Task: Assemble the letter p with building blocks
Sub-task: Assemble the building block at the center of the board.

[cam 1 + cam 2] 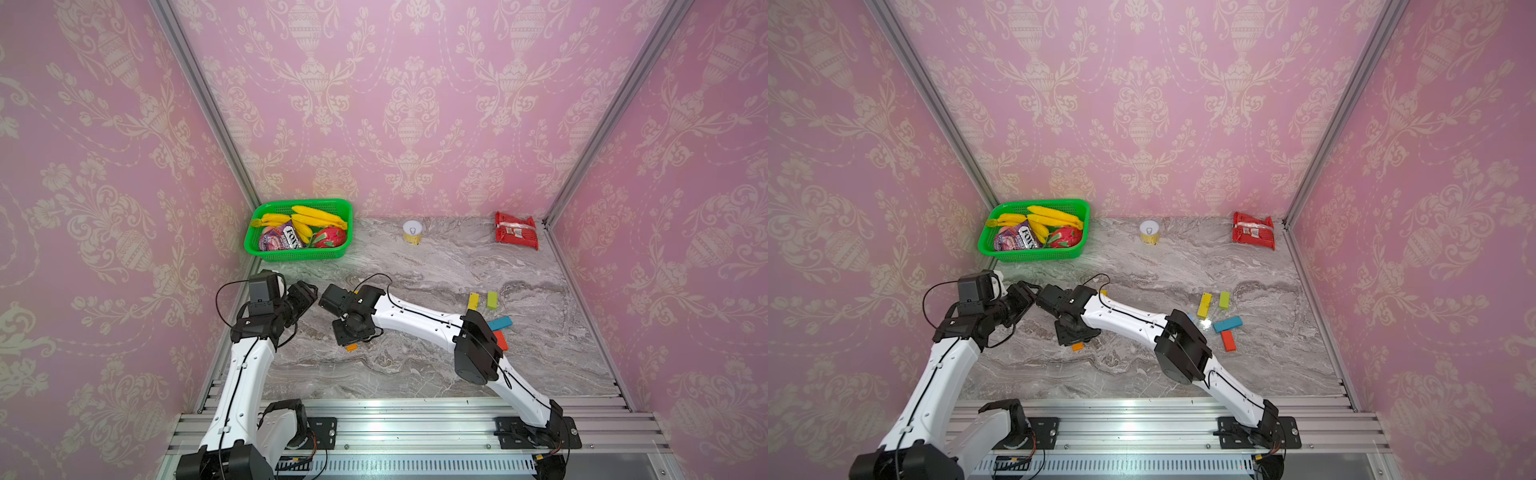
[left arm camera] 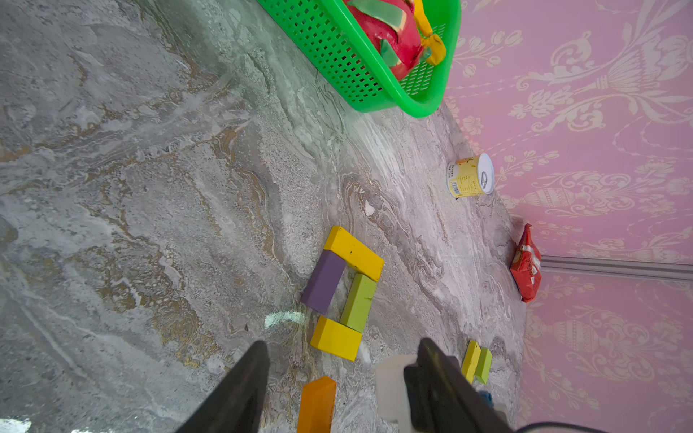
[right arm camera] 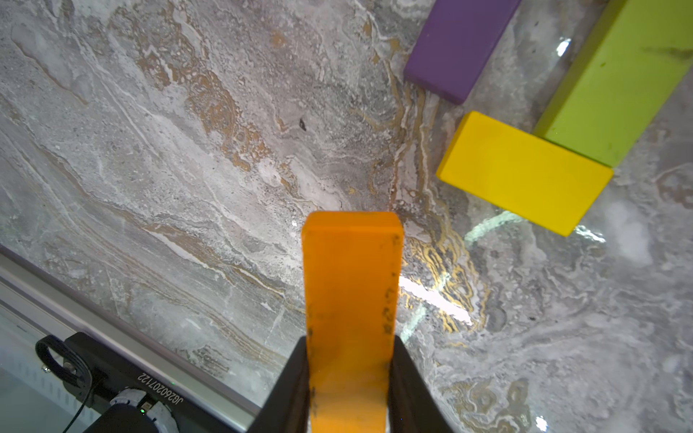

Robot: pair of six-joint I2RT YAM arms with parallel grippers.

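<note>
Surveying from the left, the inspector found a green basket (image 1: 299, 251) of perforated plastic in the far corner, holding smooth yellow bananas (image 1: 318, 216). Nearer the front, the left gripper (image 2: 343, 342) was released, its two black fingers spread wide and gripping nothing. Just beside it, the right gripper (image 3: 348, 339) was clenched on the orange block (image 3: 350, 277), a flat matte bar with scuffed edges, gripped by one end, the other projecting over the table; whether it touched the surface could not be told. Near that tip lay four rectangular bars in an open frame: a purple block (image 2: 323, 281) and a lime green block (image 2: 358, 301) lying parallel, a long yellow block (image 2: 354, 253) across one pair of ends, and a short yellow block (image 2: 335, 337) touching the lime one's other end, a small gap left to the purple. A squat cylindrical can (image 1: 412, 232) with a white lid stood near the back wall. Farther right lay a loose yellow block (image 1: 473, 301) and a loose lime block (image 1: 492, 300) side by side, then a teal block (image 1: 500, 323) and a red block (image 1: 502, 341), partly hidden by the right arm. A crinkled red packet (image 1: 516, 230) lay in the far right corner. The tabletop (image 1: 415, 374) was glossy, grey and marble-patterned, veined with brown. The walls (image 1: 415, 104) carried pink damask paper, framed by aluminium rails (image 1: 415, 419).
</note>
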